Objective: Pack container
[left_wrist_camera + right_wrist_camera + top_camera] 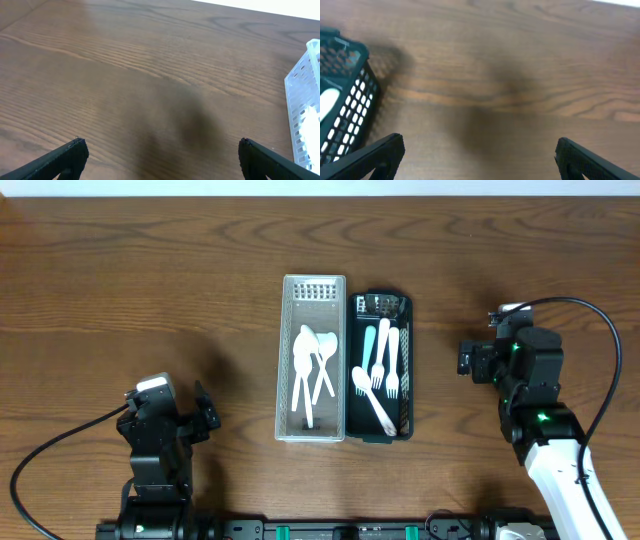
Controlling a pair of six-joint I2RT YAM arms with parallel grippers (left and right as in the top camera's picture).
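White basket (284, 360): one, long and perforated, middle of the table (120, 300), long side running away from the robot.
Dark basket (409, 365): one, same shape, touching the white basket's right side, a little shorter at the far end.
Spoons (306, 340): white, all but one in the white basket, bowls toward the far end, handles crossing toward the near end. At least three; the overlap prevents a firm count.
Forks (392, 375): white, in the dark basket, two lying lengthwise, tines toward the near end. One more white piece lies diagonally at the near end; a spoon.
Pale blue piece (370, 345): one, in the dark basket along its left wall; type unclear.
Left claw (161, 151): released, fingers (70, 155) spread wide with bare wood between them, holding nothing. It is near the table's front-left, well apart from the baskets; a corner of the white basket shows at the right edge of its wrist view.
Right claw (479, 149): released, black fingers (382, 152) wide apart over bare wood, nothing held. It sits right of the dark basket, apart from it; that basket's corner shows at the left of its wrist view.
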